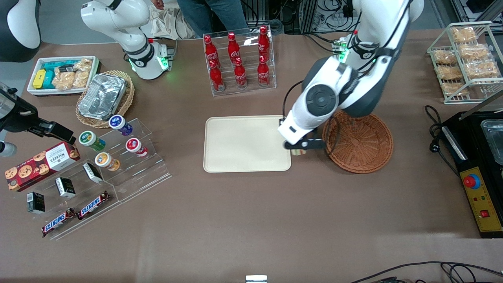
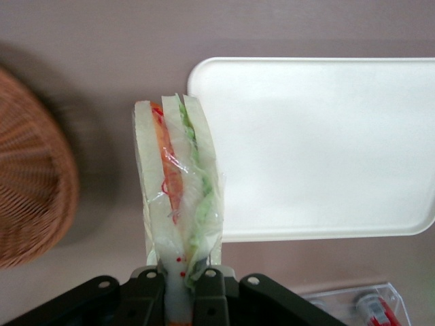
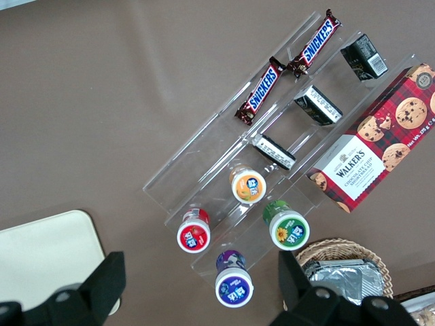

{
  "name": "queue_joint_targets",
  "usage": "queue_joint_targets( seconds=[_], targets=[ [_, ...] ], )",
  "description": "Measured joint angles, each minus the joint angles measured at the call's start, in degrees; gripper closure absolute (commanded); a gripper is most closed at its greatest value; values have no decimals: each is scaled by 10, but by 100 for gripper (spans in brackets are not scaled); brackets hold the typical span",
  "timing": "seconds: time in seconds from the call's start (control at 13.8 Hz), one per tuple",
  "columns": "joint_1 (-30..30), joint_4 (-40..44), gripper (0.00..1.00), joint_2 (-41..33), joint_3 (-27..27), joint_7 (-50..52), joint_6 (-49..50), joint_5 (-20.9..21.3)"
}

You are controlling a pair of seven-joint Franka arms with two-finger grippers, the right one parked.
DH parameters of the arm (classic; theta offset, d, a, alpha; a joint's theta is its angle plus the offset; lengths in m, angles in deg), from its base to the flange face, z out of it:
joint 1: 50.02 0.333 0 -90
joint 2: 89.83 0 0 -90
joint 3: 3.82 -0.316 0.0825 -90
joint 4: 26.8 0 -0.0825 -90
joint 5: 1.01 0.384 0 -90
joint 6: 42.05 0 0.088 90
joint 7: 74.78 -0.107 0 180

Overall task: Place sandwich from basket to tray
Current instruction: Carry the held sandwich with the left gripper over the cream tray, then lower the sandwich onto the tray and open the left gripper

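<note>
My left gripper [image 1: 300,147] hangs above the bare tablecloth, in the gap between the reddish-brown wicker basket [image 1: 359,141] and the cream tray [image 1: 245,143]. It is shut on the sandwich [image 2: 178,197], a wrapped wedge of pale bread with orange, red and green layers, held upright by its narrow end between the fingers [image 2: 212,293]. In the front view the arm covers nearly all of the sandwich [image 1: 301,153]. In the wrist view the tray [image 2: 319,149] lies right beside the sandwich and the basket [image 2: 27,190] sits off to the side. Nothing lies in the basket or on the tray.
A clear rack of red cola bottles [image 1: 239,61] stands farther from the front camera than the tray. Toward the parked arm's end are an acrylic stand with cups and bars [image 1: 118,153], a tan basket with a foil container [image 1: 104,98] and a white snack bin [image 1: 59,74]. A black control box [image 1: 477,184] sits at the working arm's end.
</note>
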Motion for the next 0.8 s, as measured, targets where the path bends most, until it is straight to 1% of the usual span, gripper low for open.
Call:
queue_joint_targets(
  seconds=[0.29,0.44,0.51,0.58,0.65,0.73,0.8],
  targets=[
    [-22,-57,100,33,0,-4,-133,0],
    [-29,-75,100,47,0,-6,-177,0],
    [-31,-78,96,53,0,-6,-190,0],
    [-33,-79,89,59,0,-6,-203,0],
    [-33,-80,64,66,0,-6,-214,0],
    [-34,-80,12,72,0,-7,-223,0],
    [-35,-80,1,77,0,-7,-228,0]
  ],
)
